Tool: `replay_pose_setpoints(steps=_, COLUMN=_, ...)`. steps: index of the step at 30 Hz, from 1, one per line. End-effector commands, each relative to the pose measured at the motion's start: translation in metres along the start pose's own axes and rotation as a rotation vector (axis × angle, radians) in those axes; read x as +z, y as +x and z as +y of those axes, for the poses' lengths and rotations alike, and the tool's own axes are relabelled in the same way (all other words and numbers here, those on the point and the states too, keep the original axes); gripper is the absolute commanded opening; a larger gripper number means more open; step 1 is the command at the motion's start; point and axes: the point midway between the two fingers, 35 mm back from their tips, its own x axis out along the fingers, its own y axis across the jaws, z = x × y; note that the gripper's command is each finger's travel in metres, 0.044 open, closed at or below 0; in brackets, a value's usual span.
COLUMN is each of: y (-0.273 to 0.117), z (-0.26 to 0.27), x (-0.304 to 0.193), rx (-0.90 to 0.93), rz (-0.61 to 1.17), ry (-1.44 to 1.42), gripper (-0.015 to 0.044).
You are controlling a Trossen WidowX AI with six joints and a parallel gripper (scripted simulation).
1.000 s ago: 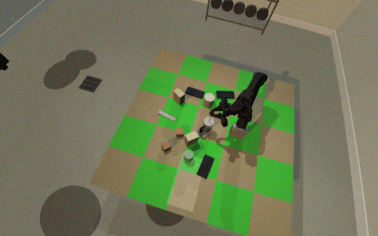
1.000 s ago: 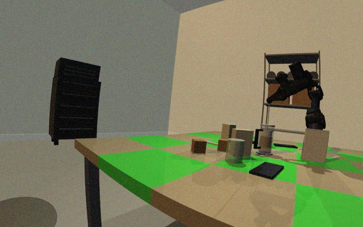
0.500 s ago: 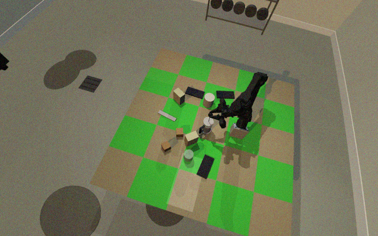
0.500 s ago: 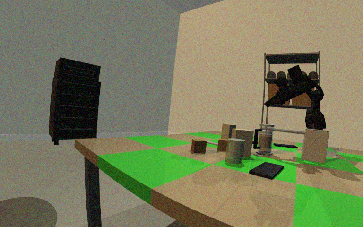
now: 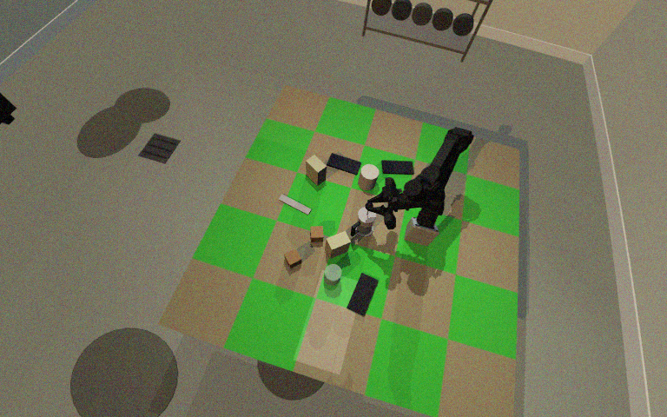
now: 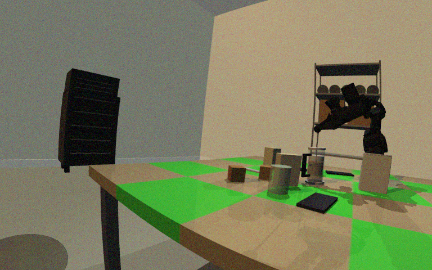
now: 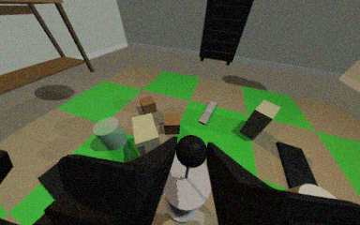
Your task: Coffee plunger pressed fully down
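Several things stand close to the coffee press (image 7: 187, 197), and this is the first risk. Seen from the wrist camera, going from left to right: a pale green cylinder (image 7: 109, 133) lies near, then a cream block (image 7: 144, 128) just beside the glass body, then the press itself in the middle of the checkered table (image 7: 100, 99), and on the right side a flat black slab (image 7: 294, 163), a little apart. The gripper (image 7: 191, 151) is partly closed, and its two dark fingers hold the round black knob (image 7: 190, 150) of the plunger between them. The rod below the knob still shows above the lid, so I judge that the plunger is not yet pushed all the way down. If the arm pushes at an angle instead of straight down, the thin rod can act like a lever and the press can tip or slide toward the cream block. The round knob can also slip out from the fingers, because it gives little flat surface. When the fingers come lower, they can touch the lid rim and drag the press when they open.
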Motion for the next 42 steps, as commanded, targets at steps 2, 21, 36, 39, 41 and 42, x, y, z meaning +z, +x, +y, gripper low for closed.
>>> replay_pose_setpoints(steps=2, y=0.009, z=0.001, x=-0.023, rx=0.008, rz=0.037, ry=-0.027, gripper=0.0119)
replay_pose_setpoints(steps=21, y=0.028, z=-0.002, x=-0.038, rx=0.003, rz=0.030, ry=-0.030, gripper=0.0119)
replay_pose_setpoints(steps=36, y=0.034, z=0.000, x=-0.034, rx=0.001, rz=0.030, ry=-0.029, gripper=0.0119)
replay_pose_setpoints(steps=39, y=0.034, z=0.000, x=-0.033, rx=0.001, rz=0.030, ry=-0.029, gripper=0.0119)
replay_pose_setpoints(steps=41, y=0.034, z=0.001, x=-0.033, rx=0.001, rz=0.030, ry=-0.029, gripper=0.0119)
replay_pose_setpoints(steps=42, y=0.035, z=0.001, x=-0.033, rx=0.001, rz=0.030, ry=-0.029, gripper=0.0119)
